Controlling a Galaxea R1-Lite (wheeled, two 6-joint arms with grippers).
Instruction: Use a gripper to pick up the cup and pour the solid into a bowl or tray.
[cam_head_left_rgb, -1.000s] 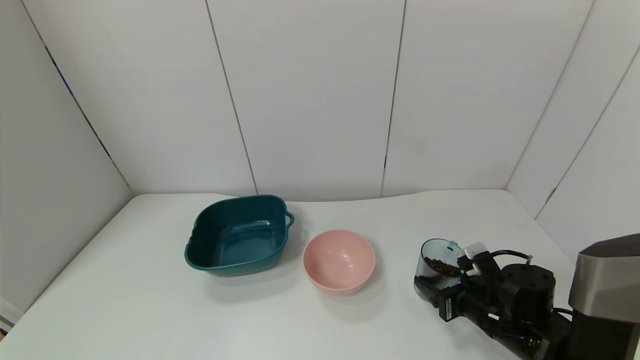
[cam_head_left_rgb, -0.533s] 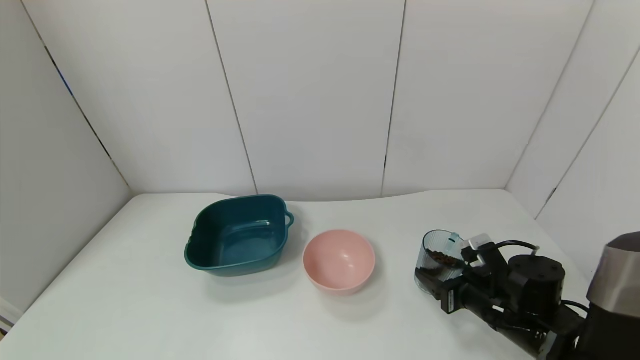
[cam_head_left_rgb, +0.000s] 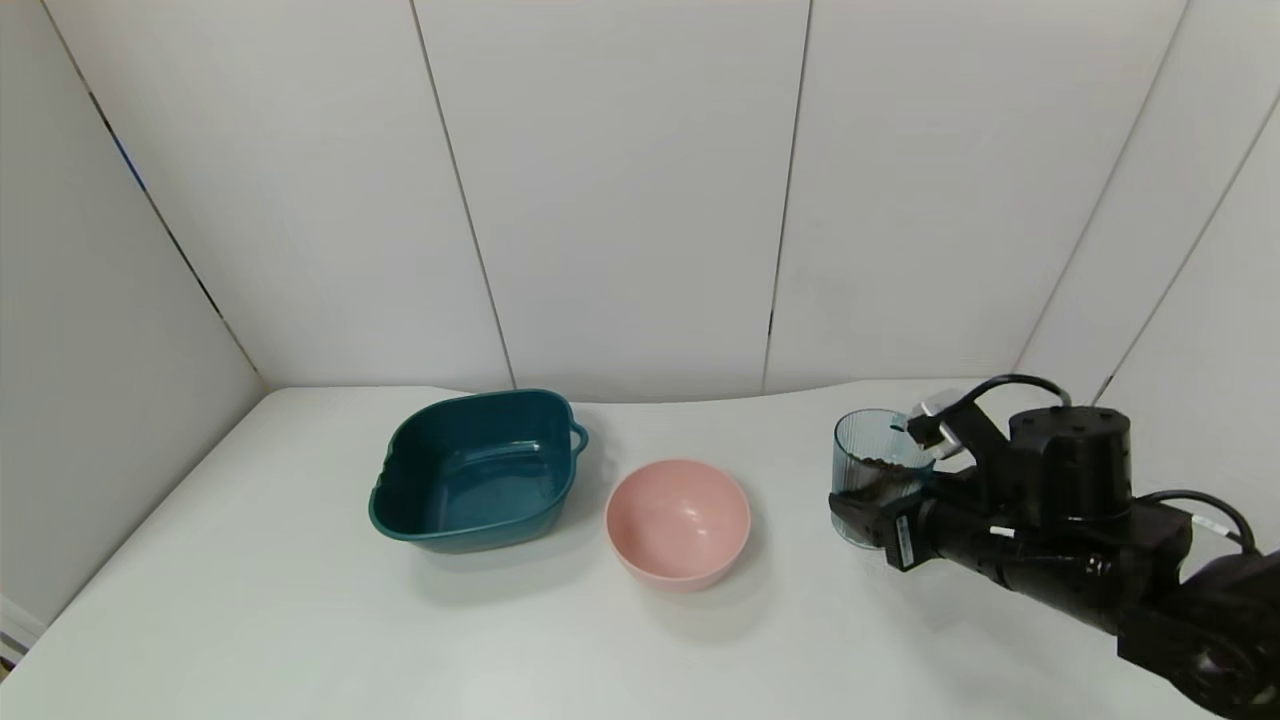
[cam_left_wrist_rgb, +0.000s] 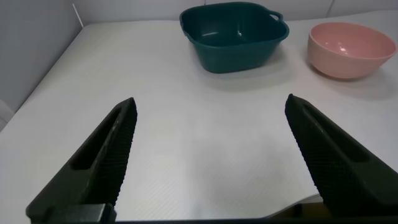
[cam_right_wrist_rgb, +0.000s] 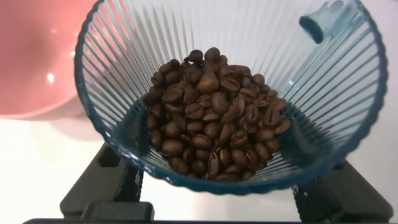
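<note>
My right gripper (cam_head_left_rgb: 868, 505) is shut on the ribbed blue-grey cup (cam_head_left_rgb: 868, 448) and holds it upright above the table, to the right of the pale pink bowl (cam_head_left_rgb: 678, 521). The cup holds a heap of dark brown beans (cam_head_left_rgb: 880, 466). In the right wrist view the beans (cam_right_wrist_rgb: 214, 121) fill the bottom of the cup (cam_right_wrist_rgb: 124, 56), its rim tab (cam_right_wrist_rgb: 320, 18) shows, and part of the pink bowl (cam_right_wrist_rgb: 34, 56) lies beyond. My left gripper (cam_left_wrist_rgb: 211, 130) is open and empty over bare table at the front left; it does not show in the head view.
A dark teal squarish tray (cam_head_left_rgb: 475, 470) with handles stands left of the pink bowl, empty; it also shows in the left wrist view (cam_left_wrist_rgb: 235, 34) beside the bowl (cam_left_wrist_rgb: 349, 48). White walls close the table's back and sides.
My right gripper has lifted the cup off the table and carried it up and slightly back, still upright with the beans inside. The bowl and tray have not moved.
</note>
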